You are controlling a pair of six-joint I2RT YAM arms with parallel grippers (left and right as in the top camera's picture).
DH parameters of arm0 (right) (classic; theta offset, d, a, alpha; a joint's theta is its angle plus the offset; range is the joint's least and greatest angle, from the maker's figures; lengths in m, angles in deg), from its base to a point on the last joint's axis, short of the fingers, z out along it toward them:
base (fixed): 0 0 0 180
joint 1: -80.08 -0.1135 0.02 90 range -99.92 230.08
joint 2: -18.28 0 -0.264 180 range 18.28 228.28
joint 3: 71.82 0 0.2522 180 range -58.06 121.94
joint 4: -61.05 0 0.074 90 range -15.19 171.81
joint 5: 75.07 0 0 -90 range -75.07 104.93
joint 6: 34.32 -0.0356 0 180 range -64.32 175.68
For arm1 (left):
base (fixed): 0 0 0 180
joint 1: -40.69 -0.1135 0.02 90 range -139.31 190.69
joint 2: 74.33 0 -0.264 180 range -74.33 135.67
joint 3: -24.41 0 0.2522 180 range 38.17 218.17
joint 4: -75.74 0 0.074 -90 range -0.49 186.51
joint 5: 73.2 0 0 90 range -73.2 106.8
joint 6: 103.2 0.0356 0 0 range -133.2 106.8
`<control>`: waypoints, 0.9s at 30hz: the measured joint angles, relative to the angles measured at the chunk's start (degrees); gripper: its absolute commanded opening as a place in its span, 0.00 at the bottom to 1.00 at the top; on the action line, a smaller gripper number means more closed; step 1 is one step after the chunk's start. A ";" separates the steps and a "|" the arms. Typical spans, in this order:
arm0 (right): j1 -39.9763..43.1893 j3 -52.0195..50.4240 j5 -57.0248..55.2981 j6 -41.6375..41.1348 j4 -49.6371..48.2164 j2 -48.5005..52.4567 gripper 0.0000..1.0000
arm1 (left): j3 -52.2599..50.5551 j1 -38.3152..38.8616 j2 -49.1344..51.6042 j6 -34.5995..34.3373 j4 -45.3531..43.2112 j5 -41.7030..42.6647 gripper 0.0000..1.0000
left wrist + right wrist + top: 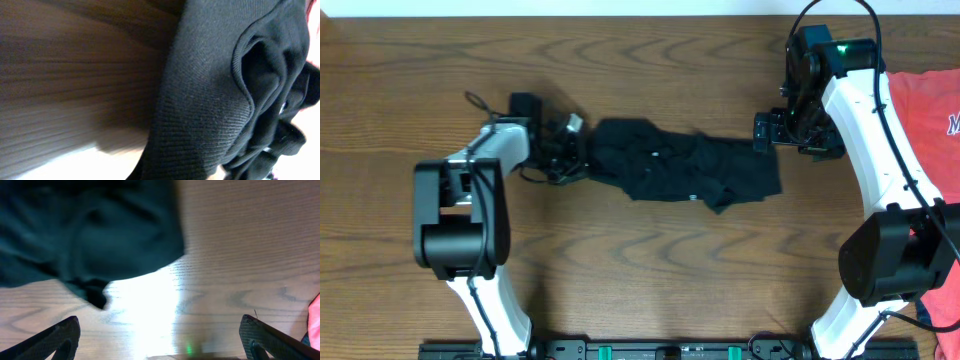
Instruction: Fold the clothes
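The clothes (680, 165) are a black garment lying bunched in a long strip across the middle of the table. My left gripper (568, 150) sits at the garment's left end and is shut on the fabric. In the left wrist view the ribbed black cloth (210, 90) fills the right side and runs down to where my jaws are; the fingers themselves are hidden. My right gripper (767, 132) hovers at the garment's right end. Its fingers (270, 340) stand wide apart over bare wood, with the edge of the black cloth (90, 230) just ahead of them and nothing between them.
A red-orange T-shirt (930, 110) with white lettering lies at the table's right edge, behind the right arm, and shows as a sliver (315, 320) in the right wrist view. Brown wooden table (620, 60) surrounds the garment.
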 measured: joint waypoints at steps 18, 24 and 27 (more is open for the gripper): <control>-3.63 0.00 1.36 0.00 -4.70 0.00 0.99 | -0.33 -5.73 -3.21 1.57 3.61 -0.22 0.06; -3.17 0.00 1.36 0.00 -6.12 0.00 0.99 | -0.46 -5.68 -17.07 1.55 4.59 -1.84 0.06; -2.84 0.00 1.38 0.00 -6.73 0.00 0.99 | -0.46 -5.68 -23.54 1.57 5.62 -3.13 0.06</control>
